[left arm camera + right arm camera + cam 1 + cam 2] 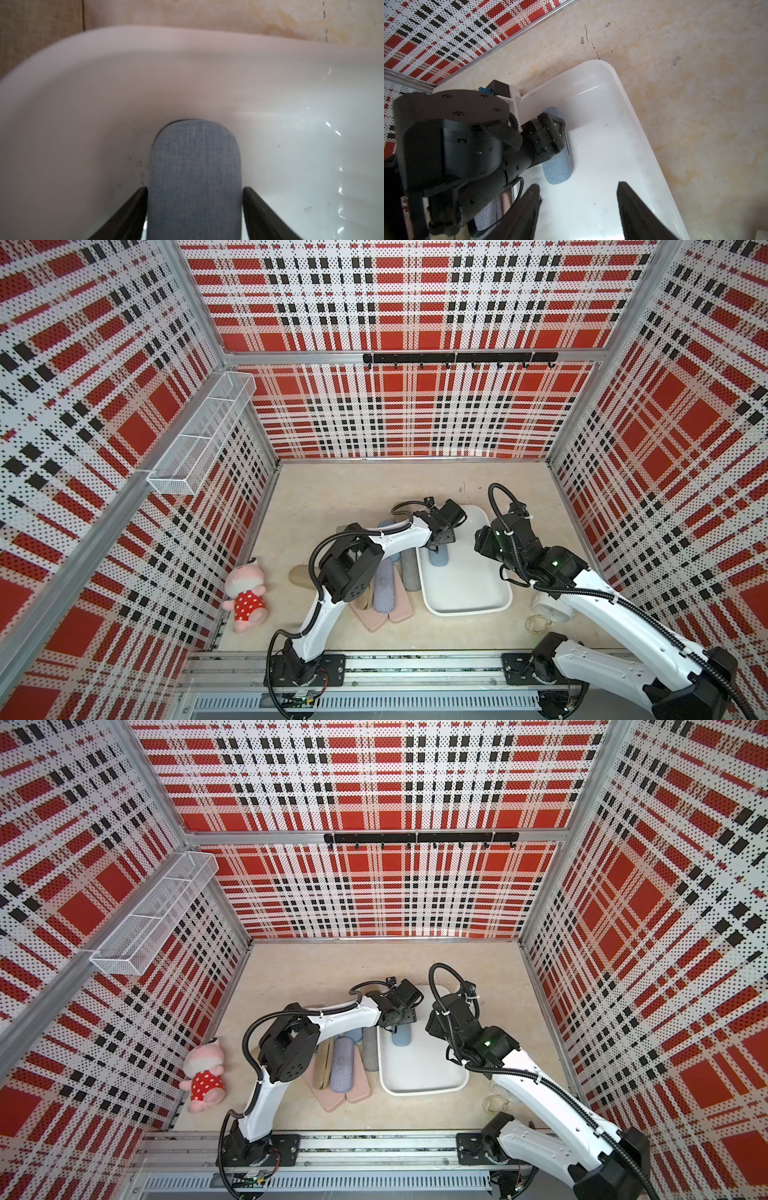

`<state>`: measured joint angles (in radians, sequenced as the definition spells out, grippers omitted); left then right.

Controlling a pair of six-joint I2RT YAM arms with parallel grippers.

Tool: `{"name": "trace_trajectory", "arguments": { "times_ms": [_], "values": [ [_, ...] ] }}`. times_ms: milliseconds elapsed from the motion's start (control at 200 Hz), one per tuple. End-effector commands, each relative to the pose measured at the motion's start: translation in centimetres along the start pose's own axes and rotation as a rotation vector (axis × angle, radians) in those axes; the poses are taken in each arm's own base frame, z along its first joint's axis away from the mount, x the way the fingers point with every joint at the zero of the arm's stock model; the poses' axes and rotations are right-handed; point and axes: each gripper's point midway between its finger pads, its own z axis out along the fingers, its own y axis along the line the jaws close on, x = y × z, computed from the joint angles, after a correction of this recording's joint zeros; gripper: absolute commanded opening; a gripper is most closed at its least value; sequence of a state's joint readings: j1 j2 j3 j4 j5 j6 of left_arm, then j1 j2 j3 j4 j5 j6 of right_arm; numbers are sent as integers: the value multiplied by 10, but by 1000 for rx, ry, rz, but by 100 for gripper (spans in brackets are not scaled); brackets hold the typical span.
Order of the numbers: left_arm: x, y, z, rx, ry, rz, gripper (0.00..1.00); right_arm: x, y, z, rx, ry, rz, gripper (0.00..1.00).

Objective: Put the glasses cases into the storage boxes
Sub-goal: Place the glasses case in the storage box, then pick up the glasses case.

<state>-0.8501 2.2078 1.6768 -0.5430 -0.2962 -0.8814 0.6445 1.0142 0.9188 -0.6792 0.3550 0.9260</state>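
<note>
L gripper (195, 188) straddles the blue case (195, 166), jaws part-open and right at its long sides. Can't tell if they pinch or just flank it. Case lies flat on the tray (469, 593) floor, close by the wall nearest the other cases (384, 585), piled just outside. R gripper (578, 184) hovers over the tray, part-open, empty. Cases prob light w/ stiff shell; fabric skin = decent friction, but rounded, may roll. Best hold: across short width, mid-length.
</note>
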Motion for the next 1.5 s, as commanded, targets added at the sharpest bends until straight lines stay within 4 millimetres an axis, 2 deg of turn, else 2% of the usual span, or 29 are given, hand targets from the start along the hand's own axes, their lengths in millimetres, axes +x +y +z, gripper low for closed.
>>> {"name": "trace_trajectory", "arguments": {
  "times_ms": [0,125,271,366,471,591,767,932,1037,1233,1373,1493],
  "values": [
    [-7,3,5,-17,-14,-9,80,-5,0,-2,9,-4,11,64],
    [-10,-9,-7,24,-19,-9,82,-8,2,-4,5,-7,8,66],
    [-24,-29,-40,79,-70,7,84,-13,8,-7,-5,-10,1,67],
    [-37,-25,-63,83,-111,4,84,-16,13,-6,-12,-7,-10,67],
    [-52,-11,-90,82,-159,1,86,-16,22,-4,-34,8,-22,68],
    [-66,14,-109,81,-195,-19,93,-15,29,0,-52,21,-30,68],
    [-80,59,-123,86,-206,-54,91,-6,48,12,-94,74,-50,68],
    [-104,141,-142,14,-278,-168,87,15,93,22,-135,110,-146,68],
    [-101,188,-148,-3,-286,-231,83,35,131,32,-172,149,-217,65],
    [-80,238,-150,-25,-263,-288,79,83,192,57,-237,227,-308,62],
    [-68,265,-146,-61,-248,-318,79,114,213,80,-233,281,-337,58],
    [-58,288,-145,-105,-236,-345,80,131,227,91,-248,322,-359,57]
  ]
}}
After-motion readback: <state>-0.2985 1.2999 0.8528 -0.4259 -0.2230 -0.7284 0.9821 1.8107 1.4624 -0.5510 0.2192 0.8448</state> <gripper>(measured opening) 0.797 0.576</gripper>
